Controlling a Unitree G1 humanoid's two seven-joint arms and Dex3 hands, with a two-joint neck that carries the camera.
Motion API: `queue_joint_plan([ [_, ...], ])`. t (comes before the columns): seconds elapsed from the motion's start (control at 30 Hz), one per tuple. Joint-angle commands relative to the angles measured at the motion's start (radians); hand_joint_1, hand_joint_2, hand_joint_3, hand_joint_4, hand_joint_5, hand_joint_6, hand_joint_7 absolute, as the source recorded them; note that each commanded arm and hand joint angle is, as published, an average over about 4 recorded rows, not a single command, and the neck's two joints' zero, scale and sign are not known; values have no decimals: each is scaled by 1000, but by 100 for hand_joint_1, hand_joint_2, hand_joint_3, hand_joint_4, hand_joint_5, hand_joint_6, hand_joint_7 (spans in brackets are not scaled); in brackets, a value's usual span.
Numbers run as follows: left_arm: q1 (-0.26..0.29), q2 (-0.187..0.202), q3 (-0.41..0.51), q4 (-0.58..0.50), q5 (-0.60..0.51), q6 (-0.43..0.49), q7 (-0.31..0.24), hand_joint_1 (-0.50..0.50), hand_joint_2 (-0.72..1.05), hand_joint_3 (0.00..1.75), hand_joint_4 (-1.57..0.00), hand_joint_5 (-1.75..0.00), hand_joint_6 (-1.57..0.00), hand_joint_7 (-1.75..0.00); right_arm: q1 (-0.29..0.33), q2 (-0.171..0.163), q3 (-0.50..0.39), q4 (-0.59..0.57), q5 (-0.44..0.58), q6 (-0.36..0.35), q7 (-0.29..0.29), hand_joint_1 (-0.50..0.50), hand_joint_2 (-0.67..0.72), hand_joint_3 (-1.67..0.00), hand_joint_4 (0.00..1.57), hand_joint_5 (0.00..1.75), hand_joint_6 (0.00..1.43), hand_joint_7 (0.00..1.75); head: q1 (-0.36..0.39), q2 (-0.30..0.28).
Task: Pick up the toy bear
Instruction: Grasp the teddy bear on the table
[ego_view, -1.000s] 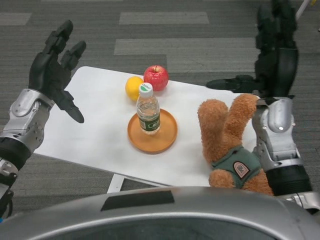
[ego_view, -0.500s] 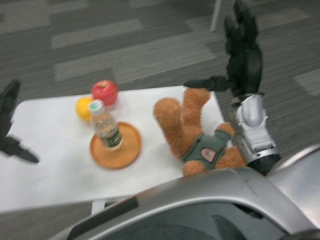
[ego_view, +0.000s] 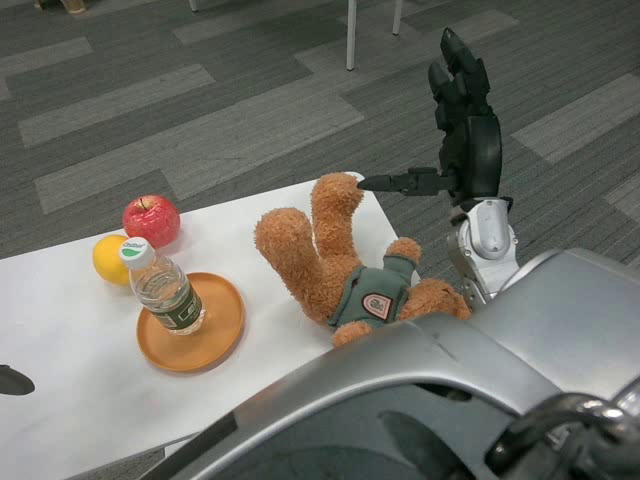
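A brown toy bear (ego_view: 340, 265) in a green vest lies on its back at the right end of the white table (ego_view: 60, 330), legs pointing up and away from me. My right hand (ego_view: 462, 130) is raised above and to the right of the bear, fingers held together and upright, thumb reaching left toward the bear's raised leg without touching it. It holds nothing. Of my left hand only a dark fingertip (ego_view: 12, 381) shows at the left edge.
An orange plate (ego_view: 222, 332) carries a small water bottle (ego_view: 163, 291) left of the bear. A red apple (ego_view: 151, 220) and an orange (ego_view: 111, 259) sit behind it. Chair legs (ego_view: 351, 30) stand on the grey carpet beyond the table.
The camera has swung to the right, so everything has shifted left in the picture. My left hand has slid almost out of view. My right hand stays raised near the bear.
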Motion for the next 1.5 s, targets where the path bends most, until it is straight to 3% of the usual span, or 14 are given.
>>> queue_joint_plan([
  [0.03,-28,18,-19,15,-11,-4,0,-47,-64,9,0,-31,0,-14,30,11,-11,-18,11,-4,-1,-46,-10,0,0,29,0,31,4,-26],
  [0.27,-29,18,-30,17,-16,-4,0,-48,-64,9,0,-31,0,-14,119,-23,33,-87,13,-3,1,-45,-15,0,0,29,0,42,23,-74],
  [0.53,-37,18,-44,22,-19,-4,-1,-47,-64,9,0,-31,0,-14,189,-104,85,-125,20,-1,9,-46,-22,0,0,29,0,56,18,-84],
  [0.77,-45,18,-55,30,-22,-4,-1,-48,-64,9,0,-31,0,-14,230,-126,99,-144,23,0,30,-44,-22,-8,0,29,0,59,18,-103],
  [0.93,-59,16,-74,43,-26,-4,-1,-47,-64,9,0,-31,0,-14,268,-144,171,-153,24,5,55,-44,-29,-8,0,29,0,66,9,-116],
  [1.13,-70,11,-91,53,-27,-4,0,-48,-64,9,0,-31,0,-14,302,-244,239,-153,24,10,59,-45,-29,-8,0,29,0,79,7,-123],
  [1.5,-80,6,-110,63,-32,-4,0,-47,-64,9,0,-31,0,-14,287,-348,371,-141,24,20,59,-42,-29,-8,0,29,0,87,22,-135],
])
